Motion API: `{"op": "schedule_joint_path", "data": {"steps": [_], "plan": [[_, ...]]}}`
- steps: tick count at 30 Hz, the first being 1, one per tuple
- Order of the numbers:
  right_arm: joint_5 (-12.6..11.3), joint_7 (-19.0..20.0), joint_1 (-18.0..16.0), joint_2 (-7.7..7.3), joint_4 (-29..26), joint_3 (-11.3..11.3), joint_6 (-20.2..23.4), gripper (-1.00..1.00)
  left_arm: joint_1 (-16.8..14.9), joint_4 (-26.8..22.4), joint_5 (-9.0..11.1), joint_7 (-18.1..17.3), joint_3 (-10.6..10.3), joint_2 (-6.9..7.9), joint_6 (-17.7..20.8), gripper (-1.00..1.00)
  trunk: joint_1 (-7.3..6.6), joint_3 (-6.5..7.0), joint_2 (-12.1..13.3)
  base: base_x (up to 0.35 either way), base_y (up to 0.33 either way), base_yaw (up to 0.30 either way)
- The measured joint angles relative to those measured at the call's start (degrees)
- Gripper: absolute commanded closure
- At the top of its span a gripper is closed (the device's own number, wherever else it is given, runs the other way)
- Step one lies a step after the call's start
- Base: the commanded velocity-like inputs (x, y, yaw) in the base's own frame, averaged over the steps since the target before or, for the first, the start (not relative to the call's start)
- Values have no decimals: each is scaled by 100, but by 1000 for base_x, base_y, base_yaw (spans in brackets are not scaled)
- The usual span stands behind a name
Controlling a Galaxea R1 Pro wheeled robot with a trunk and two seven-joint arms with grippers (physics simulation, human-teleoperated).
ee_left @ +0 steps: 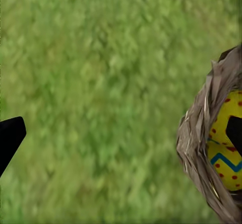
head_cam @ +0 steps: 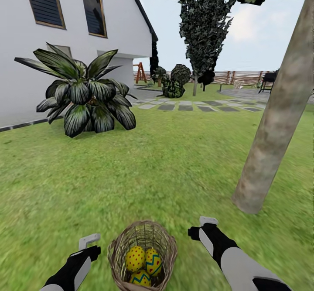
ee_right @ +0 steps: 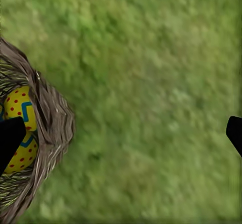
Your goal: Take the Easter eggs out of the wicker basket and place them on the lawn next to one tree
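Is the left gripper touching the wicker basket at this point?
Apart. In the head view, a strip of grass shows between the left gripper and the wicker basket; the gripper sits beside the basket's rim, off it.

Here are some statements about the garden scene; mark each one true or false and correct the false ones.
1. All three Easter eggs lie in the wicker basket. True.
2. The left gripper holds an egg. False: it is open, with nothing between its fingers, beside the basket.
3. The basket sits on the lawn between the two grippers. True.
4. The tree trunk rises on the robot's left side. False: it stands ahead to the right, beyond the right gripper.
5. A broad-leaved dark plant grows near the white house. True.
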Motion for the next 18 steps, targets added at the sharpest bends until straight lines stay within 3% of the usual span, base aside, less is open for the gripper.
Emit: {"op": "schedule_joint_path", "data": {"steps": [18], "plan": [[0, 0, -1, 0, 1, 2, 0, -100, 1, 38, 1, 0, -7, 0, 2, -100, -396, 328, 722, 0, 0, -5]]}}
